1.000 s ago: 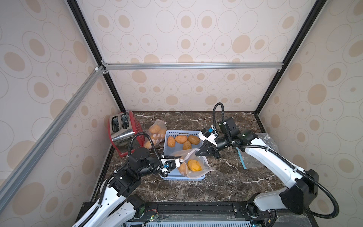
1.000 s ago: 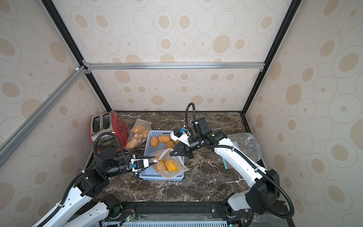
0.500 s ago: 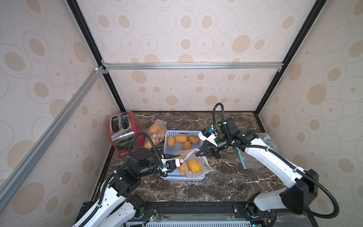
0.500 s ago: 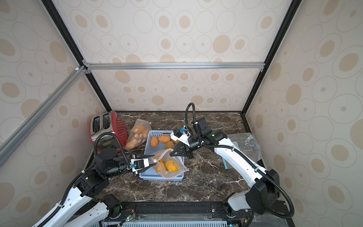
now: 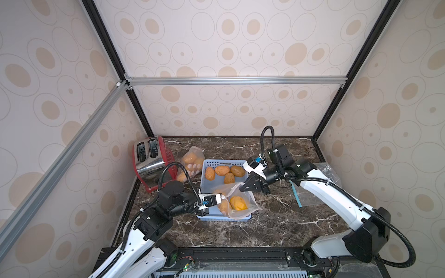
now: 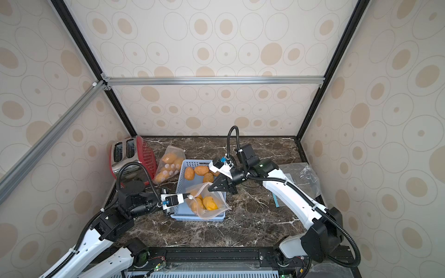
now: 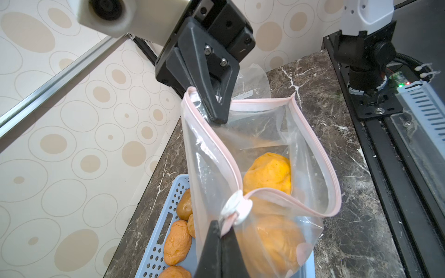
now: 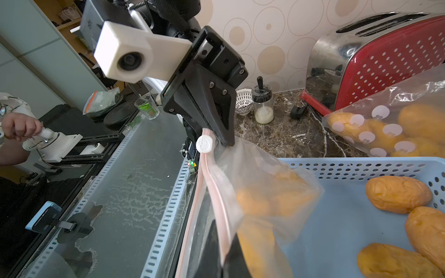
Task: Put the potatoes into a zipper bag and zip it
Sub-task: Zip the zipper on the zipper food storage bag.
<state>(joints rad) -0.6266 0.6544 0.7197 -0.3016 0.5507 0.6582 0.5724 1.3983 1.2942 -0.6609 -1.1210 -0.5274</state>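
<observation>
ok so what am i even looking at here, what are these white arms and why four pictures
Two white robot arms work at a marble table, each ending in a two-fingered pincer. Two pictures look down from overhead; the other two come from small cameras on the arms' wrists, hence the close-ups. On the table sit a blue basket with four loose potatoes, a red toaster, a filled bag of potatoes, and some empty bags. The left gripper and right gripper each pinch one end of the open zipper bag, which holds a few potatoes. Its white slider sits at the left gripper's end.
</observation>
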